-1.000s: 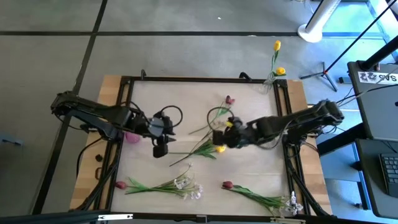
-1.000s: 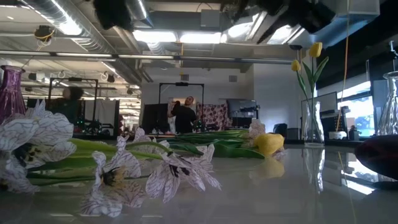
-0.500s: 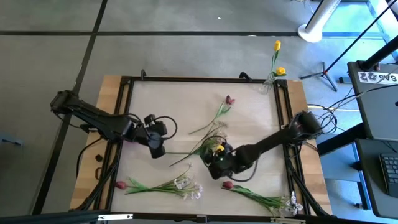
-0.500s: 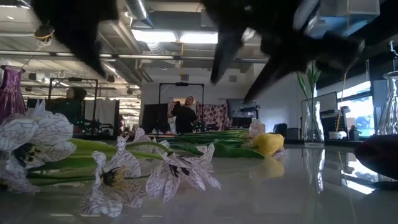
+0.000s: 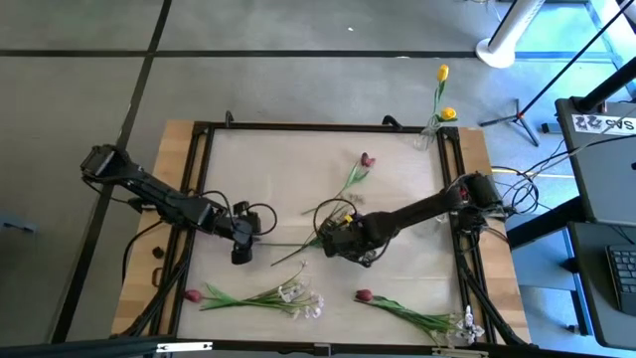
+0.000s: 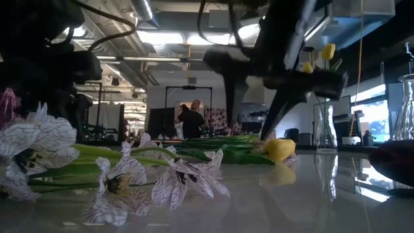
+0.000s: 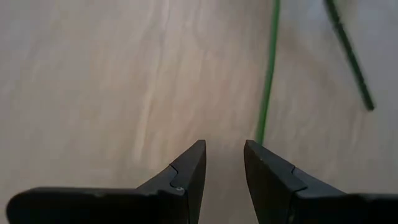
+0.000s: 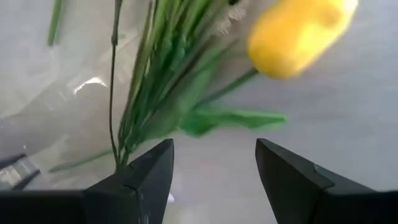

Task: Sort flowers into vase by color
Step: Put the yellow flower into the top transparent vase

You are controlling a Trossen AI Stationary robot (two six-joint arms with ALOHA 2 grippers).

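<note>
A yellow tulip [image 5: 347, 213] [image 8: 298, 36] lies on its side mid-table, its green leaves [image 8: 165, 87] and stem trailing toward the left. My right gripper [image 5: 340, 239] [image 8: 214, 158] hangs open just above it, fingers pointing steeply down on either side of the leaves, touching nothing. My left gripper [image 5: 238, 256] [image 7: 224, 149] is open low over bare tabletop, beside the free end of a green stem [image 7: 267, 81]. Dark red tulips [image 5: 366, 159] [image 5: 191, 295] [image 5: 363, 295] and white blossoms [image 5: 300, 298] lie flat elsewhere on the table.
A clear vase [image 5: 434, 129] holding two yellow tulips stands at the far right corner. A purple vase [image 6: 6, 107] stands at the left, behind my left arm. A black frame [image 5: 204, 179] rims the table. White blossoms [image 6: 123, 181] lie close to the near edge.
Both grippers have come down toward the table. My left gripper has sunk toward the near-left, ending beside the stem's end. My right gripper has dropped over the yellow tulip and rolled about its own axis. The flowers have stayed put.
</note>
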